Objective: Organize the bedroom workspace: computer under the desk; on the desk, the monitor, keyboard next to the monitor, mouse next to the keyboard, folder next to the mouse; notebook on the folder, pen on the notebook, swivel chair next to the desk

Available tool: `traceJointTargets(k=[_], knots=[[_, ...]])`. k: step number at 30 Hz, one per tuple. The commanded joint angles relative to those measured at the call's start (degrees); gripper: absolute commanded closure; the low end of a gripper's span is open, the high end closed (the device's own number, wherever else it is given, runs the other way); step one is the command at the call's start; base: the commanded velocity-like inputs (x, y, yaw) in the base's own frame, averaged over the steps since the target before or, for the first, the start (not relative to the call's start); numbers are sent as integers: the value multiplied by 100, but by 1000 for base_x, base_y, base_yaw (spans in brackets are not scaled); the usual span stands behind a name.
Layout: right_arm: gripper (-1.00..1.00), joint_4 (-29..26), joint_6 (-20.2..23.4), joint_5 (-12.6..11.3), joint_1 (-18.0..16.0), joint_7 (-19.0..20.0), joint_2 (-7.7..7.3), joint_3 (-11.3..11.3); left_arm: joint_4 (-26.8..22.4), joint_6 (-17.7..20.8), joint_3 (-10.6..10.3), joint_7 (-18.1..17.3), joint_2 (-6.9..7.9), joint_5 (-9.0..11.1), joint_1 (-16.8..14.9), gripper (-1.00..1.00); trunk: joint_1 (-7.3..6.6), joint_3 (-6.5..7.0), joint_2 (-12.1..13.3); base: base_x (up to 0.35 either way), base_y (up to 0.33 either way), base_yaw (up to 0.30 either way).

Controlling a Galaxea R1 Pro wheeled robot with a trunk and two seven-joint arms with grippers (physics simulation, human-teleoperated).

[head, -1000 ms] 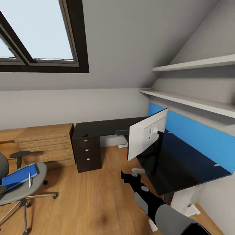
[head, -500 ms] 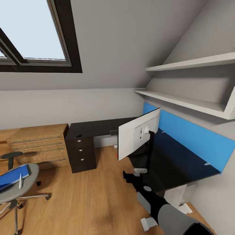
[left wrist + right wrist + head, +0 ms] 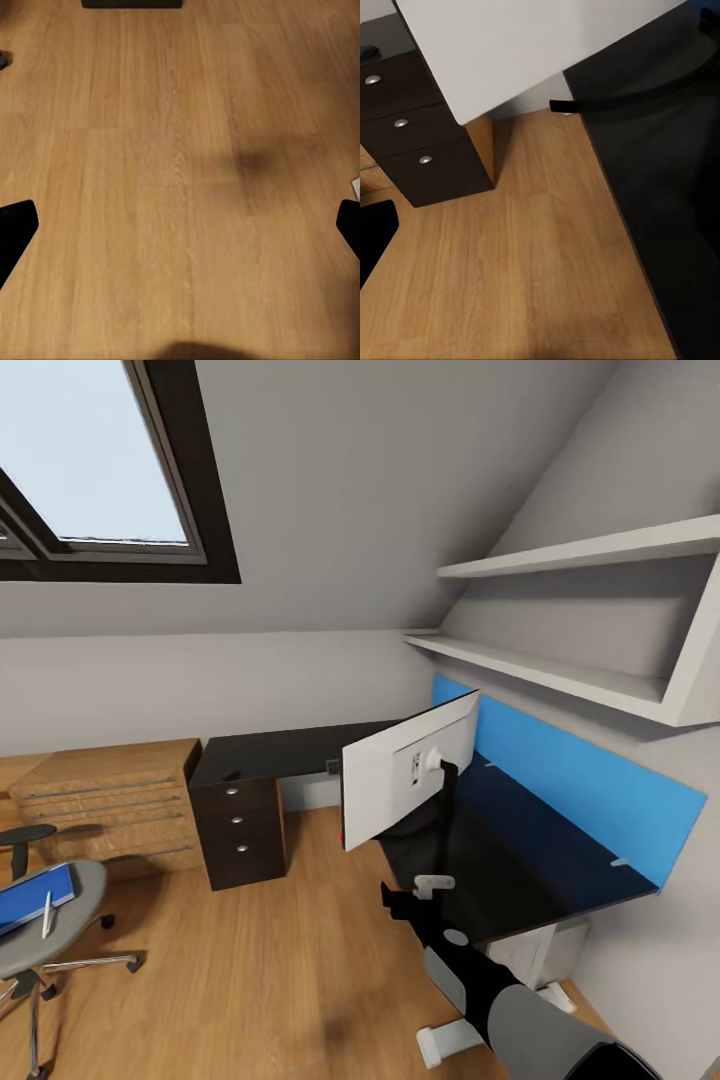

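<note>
- Head view: monitor [image 3: 405,778] is sitting on the bench [image 3: 500,850] already, white back facing you.
- Folder [image 3: 35,893] is lying on the swivel chair [image 3: 45,930] seat, pen [image 3: 46,913] resting on it; chair is standing well apart from the bench, so those steps are remaining.
- You're holding the right gripper [image 3: 392,900] low beside the bench edge; can't tell its spread.
- Left gripper [image 3: 180,225]: fingers apart, empty, over floor [image 3: 150,150].
- Small dark item by the drawer unit [image 3: 242,830] too small to name.
</note>
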Motion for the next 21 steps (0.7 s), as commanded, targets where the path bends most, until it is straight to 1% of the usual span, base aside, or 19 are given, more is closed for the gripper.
traceJointTargets(k=[1,5,7,8,10,18,21], knots=[[-100,6,-28,-58,-4,-13,-22,47,6,-16,7,-2,0,9,-2,-100,2,-2,-4,0,-20,0],[-100,-52,-29,-62,-4,-7,-140,50,15,-16,7,-2,4,13,-3,-100,2,-2,-4,0,-10,0],[-100,-96,-29,-60,-4,-8,-170,50,17,-16,7,-2,4,13,-3,-100,2,-2,-4,14,-16,0],[-100,-152,-29,-59,-4,-7,-224,50,19,-16,7,-2,3,11,-2,-100,2,-2,-4,122,-147,0],[-100,-175,-29,-58,-4,-9,-257,51,23,-16,7,-7,-1,8,-2,-100,2,-2,-4,154,-194,0],[-100,-189,-49,-60,-4,-18,-303,51,28,-16,7,-4,4,11,-2,-100,2,-2,-4,51,-71,0],[-100,-190,-69,-59,-4,-19,-307,51,29,-16,5,-7,5,10,-2,-100,2,-2,-4,132,-139,0]])
